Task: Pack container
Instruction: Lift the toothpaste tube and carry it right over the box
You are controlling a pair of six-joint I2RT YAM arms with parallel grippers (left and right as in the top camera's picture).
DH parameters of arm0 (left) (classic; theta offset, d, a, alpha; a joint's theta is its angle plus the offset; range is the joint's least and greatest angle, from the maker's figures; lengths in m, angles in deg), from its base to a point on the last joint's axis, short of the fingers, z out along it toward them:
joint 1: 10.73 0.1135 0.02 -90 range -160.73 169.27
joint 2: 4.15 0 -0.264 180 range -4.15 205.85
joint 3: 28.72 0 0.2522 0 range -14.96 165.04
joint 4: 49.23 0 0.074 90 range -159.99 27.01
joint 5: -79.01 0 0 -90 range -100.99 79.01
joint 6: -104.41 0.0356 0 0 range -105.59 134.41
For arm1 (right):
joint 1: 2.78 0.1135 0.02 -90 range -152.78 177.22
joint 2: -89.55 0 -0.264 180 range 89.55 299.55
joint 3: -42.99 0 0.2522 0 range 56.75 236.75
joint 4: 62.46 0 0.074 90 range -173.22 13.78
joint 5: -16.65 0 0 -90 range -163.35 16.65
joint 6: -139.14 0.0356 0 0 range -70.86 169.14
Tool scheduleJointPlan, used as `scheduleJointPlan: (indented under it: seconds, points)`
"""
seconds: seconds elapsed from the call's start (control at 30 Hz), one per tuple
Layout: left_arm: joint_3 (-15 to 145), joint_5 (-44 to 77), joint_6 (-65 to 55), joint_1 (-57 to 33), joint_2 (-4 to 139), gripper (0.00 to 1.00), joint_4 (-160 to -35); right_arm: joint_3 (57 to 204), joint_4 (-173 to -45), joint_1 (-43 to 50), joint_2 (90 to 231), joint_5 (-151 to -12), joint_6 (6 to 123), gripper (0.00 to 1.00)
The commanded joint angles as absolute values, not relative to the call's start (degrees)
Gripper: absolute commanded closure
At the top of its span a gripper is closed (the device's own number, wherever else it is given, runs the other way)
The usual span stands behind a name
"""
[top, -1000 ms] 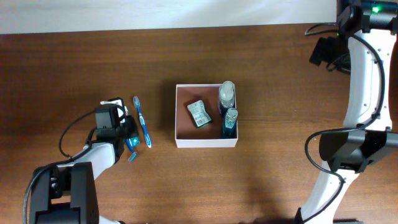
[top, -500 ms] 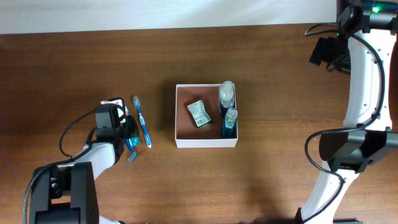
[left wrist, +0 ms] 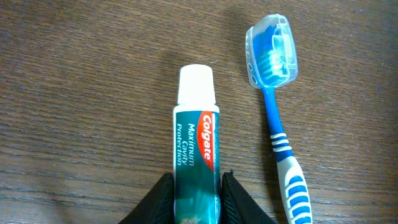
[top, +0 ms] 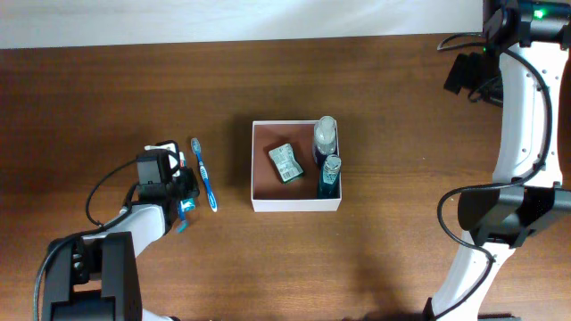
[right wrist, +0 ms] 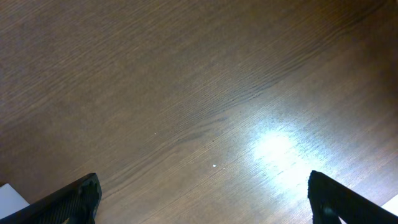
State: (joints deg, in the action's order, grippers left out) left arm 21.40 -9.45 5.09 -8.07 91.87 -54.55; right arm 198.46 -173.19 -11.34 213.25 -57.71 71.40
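The container (top: 294,206) is a square white-walled box with a reddish-brown inside, at the table's middle. It holds a green-white packet (top: 285,163) and two bottles (top: 325,135) (top: 329,176). My left gripper (top: 176,190) (left wrist: 196,198) is left of the box, closing on the tail of a teal Colgate toothpaste tube (left wrist: 196,140) that lies flat on the wood. In the overhead view the gripper hides most of the tube. A blue toothbrush (top: 204,174) (left wrist: 280,118) with a clear head cap lies just right of the tube. My right gripper (top: 464,73) (right wrist: 202,193) is wide open and empty over bare wood at the far right.
The dark wooden table (top: 401,259) runs to a pale back edge (top: 241,18). The right arm's white links (top: 522,116) stand along the right side.
The left gripper's jaws have closed in on the toothpaste tube, and the blue tip below the gripper has shifted slightly left. The right arm has not moved.
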Motion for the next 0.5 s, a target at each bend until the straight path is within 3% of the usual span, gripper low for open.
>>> scheduleJointPlan:
  seconds: [0.0, 0.47]
  points:
    - [22.4, -8.6, 4.8, -7.9, 92.5, 0.78, -54.1, 199.0, -173.3, -11.5, 212.0, -56.8, 71.4, 0.02]
    - [22.5, -8.9, 4.8, -7.9, 91.0, 0.89, -48.8, 199.0, -173.3, -11.5, 212.0, -56.8, 71.4, 0.02]
